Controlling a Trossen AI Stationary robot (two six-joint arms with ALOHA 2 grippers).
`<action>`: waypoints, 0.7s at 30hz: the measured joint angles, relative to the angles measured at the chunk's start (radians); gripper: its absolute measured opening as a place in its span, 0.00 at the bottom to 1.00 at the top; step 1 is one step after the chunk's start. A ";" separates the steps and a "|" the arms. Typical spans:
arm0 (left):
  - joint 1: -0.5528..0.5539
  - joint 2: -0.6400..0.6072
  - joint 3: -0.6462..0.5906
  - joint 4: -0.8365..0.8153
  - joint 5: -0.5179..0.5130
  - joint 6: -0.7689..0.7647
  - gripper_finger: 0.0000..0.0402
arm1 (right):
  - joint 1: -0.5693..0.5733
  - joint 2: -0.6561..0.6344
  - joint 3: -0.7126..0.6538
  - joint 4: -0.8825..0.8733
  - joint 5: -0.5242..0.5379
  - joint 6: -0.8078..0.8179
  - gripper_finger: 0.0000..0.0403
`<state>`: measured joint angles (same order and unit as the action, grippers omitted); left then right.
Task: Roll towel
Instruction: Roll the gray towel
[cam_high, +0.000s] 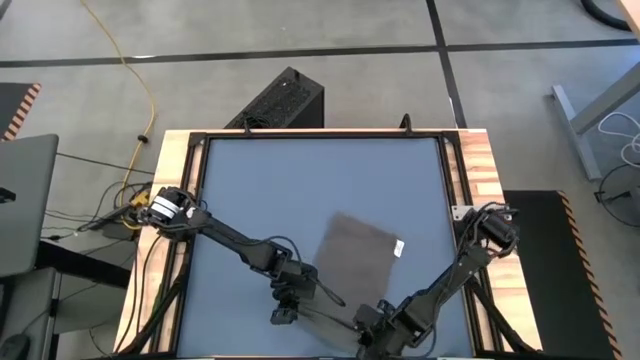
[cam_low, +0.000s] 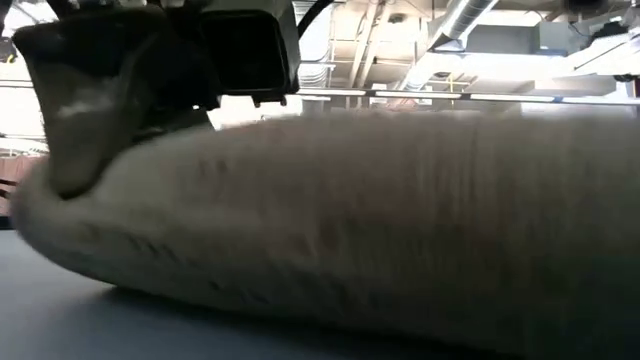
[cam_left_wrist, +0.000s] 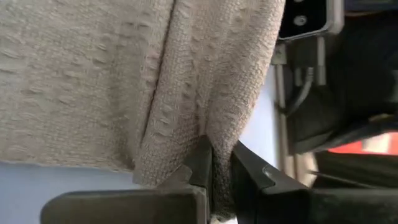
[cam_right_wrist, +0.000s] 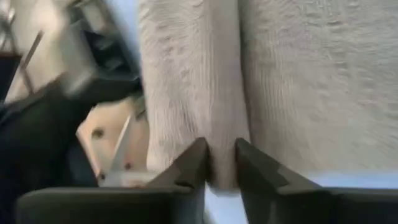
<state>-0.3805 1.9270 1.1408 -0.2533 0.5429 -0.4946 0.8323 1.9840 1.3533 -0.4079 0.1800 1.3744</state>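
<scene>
High view: towel (cam_high: 355, 250) lies on the blue table (cam_high: 270, 190), its near edge bunched up, at about 5 o'clock from table centre, turned at a slight angle. Small white tag (cam_high: 400, 247) sits on its 3 o'clock edge.

Left gripper (cam_high: 285, 312) is at the towel's 7 o'clock corner, arm reaching in from the table's 9 o'clock side. Right gripper (cam_high: 368, 322) is at the towel's 6 o'clock edge, arm coming in from the 3 o'clock side. Both sit near the table's 6 o'clock edge, close to each other.

Left wrist view: fingers (cam_left_wrist: 200, 163) clamped on a bunched fold of the towel (cam_left_wrist: 93, 74); cloth is pinched tight between them and puckers up from the grip. Blue table surface visible beside the cloth.

Right wrist view: fingers (cam_right_wrist: 194, 163) close on either side of a raised ridge of towel (cam_right_wrist: 311, 81), narrow gap with cloth in it. Fold runs straight away from the grip.

Low view: towel (cam_low: 380, 220) fills nearly the whole frame as a rounded hump resting on the table, one dark gripper (cam_low: 150, 70) pressed onto its upper edge at 10 o'clock. Can't tell which arm that is from this view.
</scene>
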 joint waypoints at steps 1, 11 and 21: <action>-0.001 0.000 0.000 0.005 0.012 -0.012 0.04 | -0.003 -0.018 0.000 -0.005 -0.016 -0.028 0.27; 0.042 0.002 -0.002 0.017 0.106 -0.143 0.04 | 0.016 -0.177 0.002 -0.042 0.069 -0.264 0.56; 0.143 0.005 -0.002 0.035 0.246 -0.224 0.04 | 0.068 0.000 0.032 0.221 0.306 -0.641 0.56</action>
<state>-0.2372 1.9320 1.1393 -0.2185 0.7885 -0.7190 0.9004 1.9844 1.3851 -0.1872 0.4864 0.7336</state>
